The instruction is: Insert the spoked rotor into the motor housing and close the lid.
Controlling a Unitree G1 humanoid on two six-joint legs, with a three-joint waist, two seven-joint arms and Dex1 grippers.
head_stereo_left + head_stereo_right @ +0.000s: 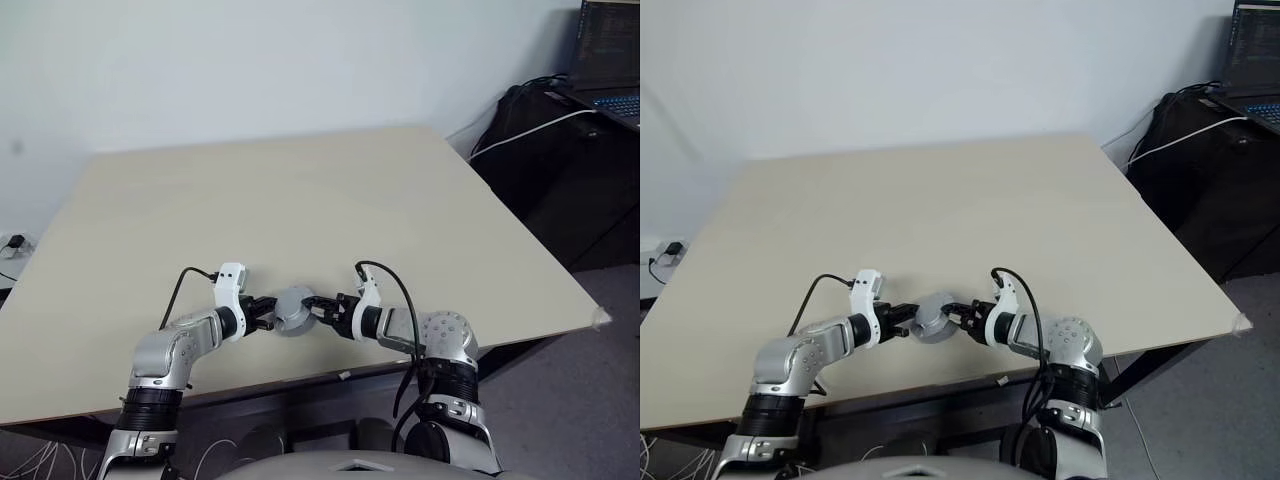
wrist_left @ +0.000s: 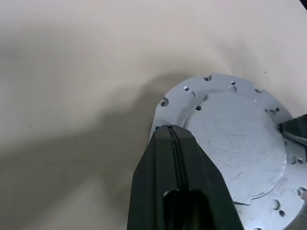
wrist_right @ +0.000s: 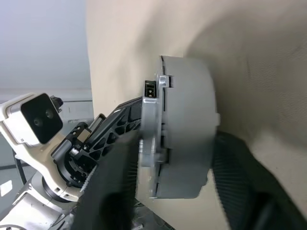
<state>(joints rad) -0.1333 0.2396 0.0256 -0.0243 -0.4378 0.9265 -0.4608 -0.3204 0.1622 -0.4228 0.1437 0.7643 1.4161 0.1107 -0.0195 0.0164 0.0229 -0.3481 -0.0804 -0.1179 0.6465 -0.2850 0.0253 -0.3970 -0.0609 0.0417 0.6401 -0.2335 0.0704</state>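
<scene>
The motor housing (image 1: 293, 310), low and centre in the left eye view, sits between the two grippers just above the beige worktop (image 1: 300, 200). It reads as a stiff, squat drum of machined grey metal, likely heavy for its size and slippery. Its flat flange has small drilled holes. The left gripper (image 2: 169, 132) has its jaws pressed fully together, the tips on the flange rim. The right gripper (image 3: 175, 167) has its jaws partly open, straddling the drum's flat faces. Whether they already clamp it cannot be told. The flat faces look the safest hold.
</scene>
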